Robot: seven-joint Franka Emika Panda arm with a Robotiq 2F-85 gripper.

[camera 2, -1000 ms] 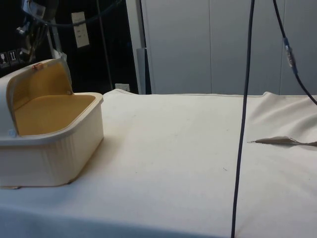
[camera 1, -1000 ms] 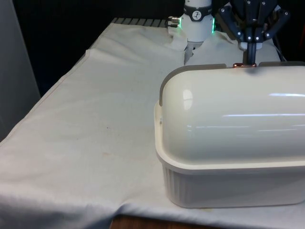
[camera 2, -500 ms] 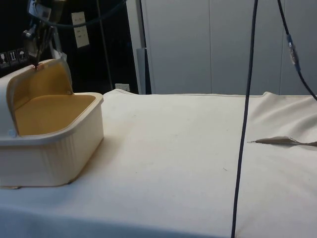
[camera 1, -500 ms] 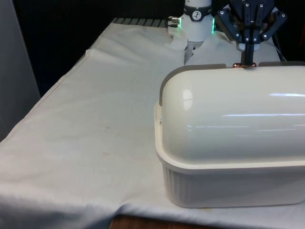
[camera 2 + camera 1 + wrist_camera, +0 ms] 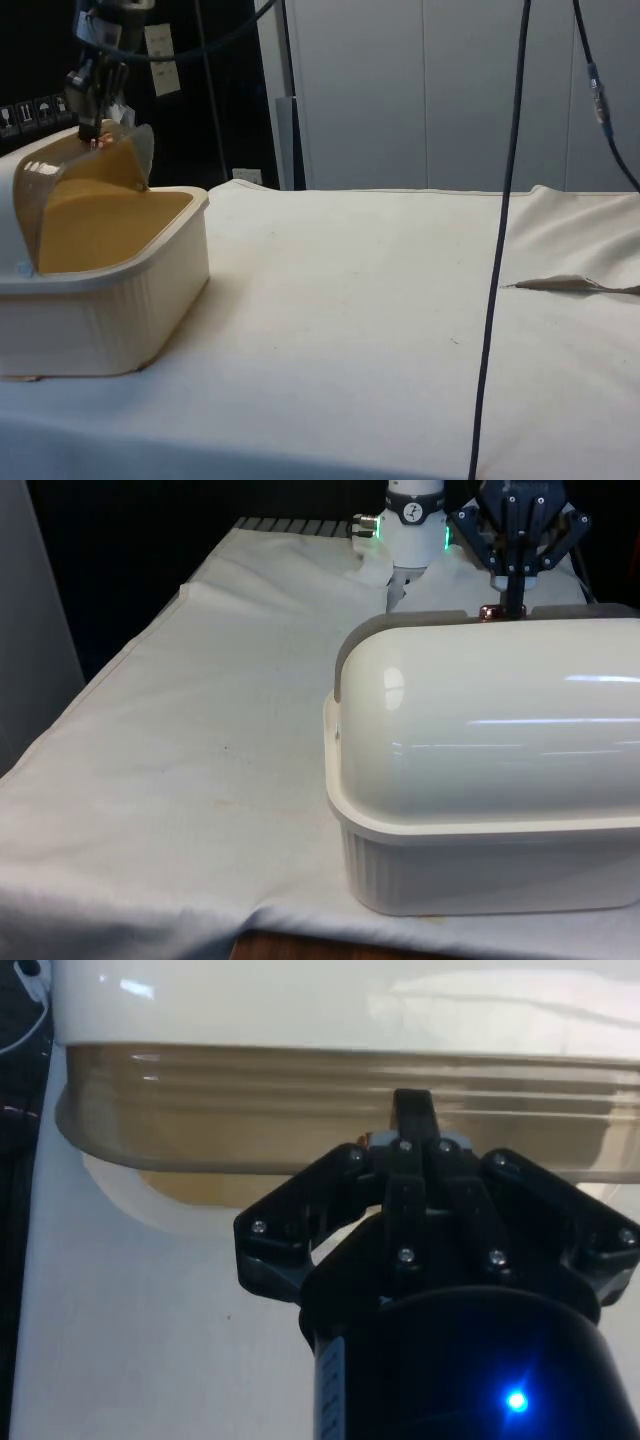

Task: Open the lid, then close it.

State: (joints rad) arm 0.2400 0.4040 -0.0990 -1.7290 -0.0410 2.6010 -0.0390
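Nearest the front camera we found the worktop (image 5: 170, 780) under its white cloth, and on it, toward the front view's right, the bread box (image 5: 480, 870) — a cream tub with ribbed walls. Its long axis ran across the front view, left to right, and its closed back faced that camera, so the opening pointed away, toward the robot. In the side view the tub (image 5: 110, 310) sat at the near corner of the worktop, with the tan interior (image 5: 100, 225) exposed.

Above the tub we noted the lid (image 5: 490, 720), a domed roll-top shell. It stood part-way along its arc: the free edge (image 5: 90, 165) was raised clear of the front rim, tilted, with a wide gap remaining. We judged that the task was in its closing half, the lid being drawn down over the opening.

Beyond the dome, the end effector (image 5: 512, 595) hung nose-down over the lid's far edge, at a small copper-coloured knob (image 5: 492, 611). The wrist view showed the fingers (image 5: 413, 1120) pressed together on that knob at the tan lip — pushing it, as we read it. We judged that this contact was chosen because the knob is the lid's only handle, and a push at the free edge lets the shell follow its pivot.
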